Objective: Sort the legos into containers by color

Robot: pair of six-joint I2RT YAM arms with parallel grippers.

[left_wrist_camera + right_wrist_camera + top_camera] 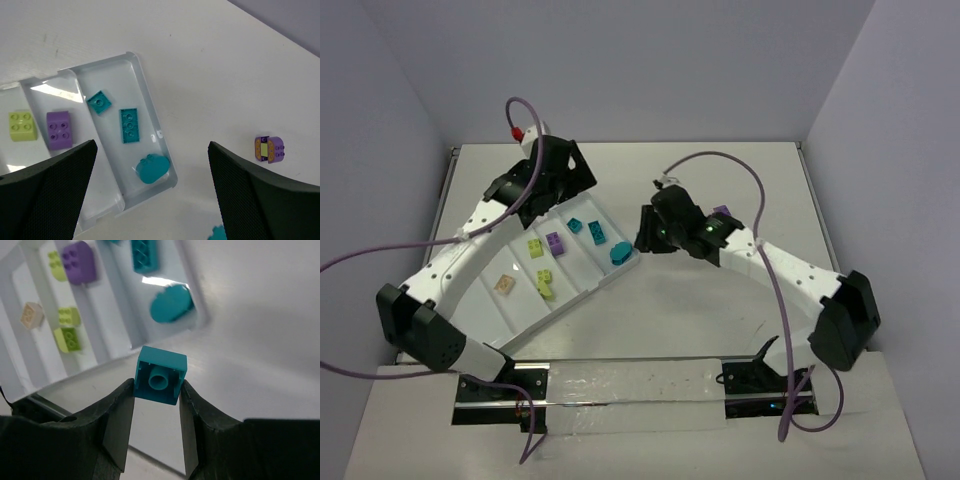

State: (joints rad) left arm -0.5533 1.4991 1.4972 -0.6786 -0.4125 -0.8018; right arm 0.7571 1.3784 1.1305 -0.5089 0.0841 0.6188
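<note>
Right wrist view: right hand (pixel 156 392) clamps a teal brick (pixel 161 371).

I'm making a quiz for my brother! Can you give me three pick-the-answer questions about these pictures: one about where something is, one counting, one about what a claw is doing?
1. Where is the purple-and-yellow brick? A) in a compartment B) on the table C) in a gripper
2. How many teal pieces lie in the tray's end compartment? A) one B) five C) three
3. The right gripper is: A) shut on a teal brick B) open C) shut on a green brick
Answers: 1 B, it lies outside the tray. 2 C, a square, a strip and a rounded one. 3 A, it pinches the brick's sides.
</note>
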